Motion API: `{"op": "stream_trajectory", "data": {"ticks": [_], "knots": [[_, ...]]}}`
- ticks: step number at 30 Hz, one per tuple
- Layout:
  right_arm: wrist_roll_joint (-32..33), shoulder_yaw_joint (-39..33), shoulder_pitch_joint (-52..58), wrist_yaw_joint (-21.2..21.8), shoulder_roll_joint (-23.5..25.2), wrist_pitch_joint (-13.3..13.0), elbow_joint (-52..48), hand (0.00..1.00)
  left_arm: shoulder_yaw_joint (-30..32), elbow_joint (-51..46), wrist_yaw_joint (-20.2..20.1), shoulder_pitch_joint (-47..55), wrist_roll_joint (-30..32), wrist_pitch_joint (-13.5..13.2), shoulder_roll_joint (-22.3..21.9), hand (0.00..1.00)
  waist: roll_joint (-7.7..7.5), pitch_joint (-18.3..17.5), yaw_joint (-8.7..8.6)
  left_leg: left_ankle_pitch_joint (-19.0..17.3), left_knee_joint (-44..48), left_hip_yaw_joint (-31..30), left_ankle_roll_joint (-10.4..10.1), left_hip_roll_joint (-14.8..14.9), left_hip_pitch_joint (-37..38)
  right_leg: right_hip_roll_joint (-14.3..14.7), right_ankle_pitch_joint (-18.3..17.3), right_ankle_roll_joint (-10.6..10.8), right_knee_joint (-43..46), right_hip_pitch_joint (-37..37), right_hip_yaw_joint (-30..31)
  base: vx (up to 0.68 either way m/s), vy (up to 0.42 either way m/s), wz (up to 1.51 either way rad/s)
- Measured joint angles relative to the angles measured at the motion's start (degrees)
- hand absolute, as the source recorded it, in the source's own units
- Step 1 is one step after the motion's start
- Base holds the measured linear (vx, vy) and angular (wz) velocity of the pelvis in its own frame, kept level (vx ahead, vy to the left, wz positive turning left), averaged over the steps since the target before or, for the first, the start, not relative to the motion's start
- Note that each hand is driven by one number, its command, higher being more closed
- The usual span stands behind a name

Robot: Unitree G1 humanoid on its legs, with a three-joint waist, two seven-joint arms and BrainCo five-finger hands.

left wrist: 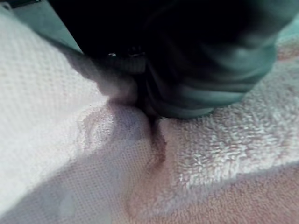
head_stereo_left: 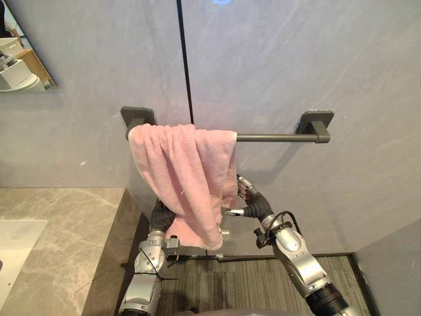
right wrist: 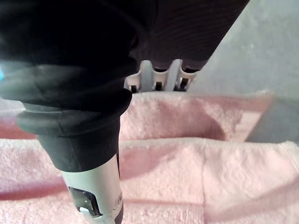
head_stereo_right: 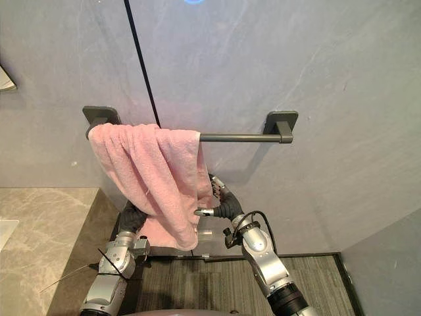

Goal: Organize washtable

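Observation:
A pink towel (head_stereo_left: 187, 171) hangs bunched over the left half of a dark grey towel bar (head_stereo_left: 276, 137) fixed to the wall. My left hand (head_stereo_left: 161, 216) reaches up under the towel's lower left edge and is pressed into the cloth (left wrist: 84, 154). My right hand (head_stereo_left: 258, 207) is at the towel's lower right edge, partly behind the cloth (right wrist: 196, 172). The towel covers only a part of both hands.
A marble counter (head_stereo_left: 59, 230) with a white sink (head_stereo_left: 16, 243) lies at the lower left. A mirror corner (head_stereo_left: 23, 59) shows at the upper left. The right half of the bar is bare. Dark carpet (head_stereo_left: 256, 283) lies below.

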Motion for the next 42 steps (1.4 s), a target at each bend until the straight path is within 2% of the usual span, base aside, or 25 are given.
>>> {"op": "stream_trajectory", "data": {"ticks": [7,15,24,27,31,42], "knots": [[0.0,3.7,-3.1,0.2,1.9,0.3,2.4,1.0,-1.2,-1.5,0.1,-0.7,-0.4,0.0,-0.5,1.0,-0.16,-0.1,0.26,0.1,0.1,-0.7,0.1,-0.2,-0.7,0.0,0.0,0.0,0.0,-0.3,-0.3,0.01,-0.008,0.06],[0.0,2.7,-2.9,-0.1,2.9,0.3,4.5,1.0,-1.2,-1.5,0.1,-0.8,-0.5,0.0,-0.9,1.0,-0.56,0.0,0.25,0.1,0.2,-0.9,0.1,0.0,-0.5,0.0,0.0,-0.1,0.1,-0.1,-0.1,-0.02,-0.011,0.01],[0.0,-7.4,0.6,-1.9,4.7,0.2,3.7,1.0,-1.0,-2.9,-0.1,-0.8,-0.5,0.0,-1.2,1.0,-0.75,0.2,0.1,0.1,0.0,-0.8,0.1,0.0,-0.4,0.0,0.0,-0.1,0.1,-0.1,-0.1,0.0,0.0,0.0],[0.3,-11.1,2.5,-2.6,5.8,0.2,1.3,1.0,0.7,-4.6,-0.7,-0.8,-0.5,0.0,-3.1,1.0,-1.1,0.4,0.07,0.1,-0.1,-0.8,0.1,-0.3,-0.2,0.0,-0.1,0.0,0.1,0.0,-0.1,0.0,0.0,0.0],[0.4,-15.6,4.3,-3.0,7.1,0.1,-1.0,1.0,1.3,-5.4,-1.2,-0.5,-0.5,0.0,-3.6,1.0,-1.16,0.4,-0.02,0.1,-0.3,-0.6,0.1,-0.4,-0.2,-0.1,-0.1,0.0,0.1,-0.5,0.0,0.0,0.0,0.0],[0.2,-22.1,7.8,-5.1,9.8,0.0,-3.4,1.0,2.0,-7.9,-2.5,-0.4,-2.2,0.0,-5.6,1.0,-1.13,0.5,-0.21,0.1,-0.4,-0.5,0.1,-0.9,0.0,-0.7,-0.3,0.3,0.2,-0.4,0.0,0.0,0.0,0.0]]}}
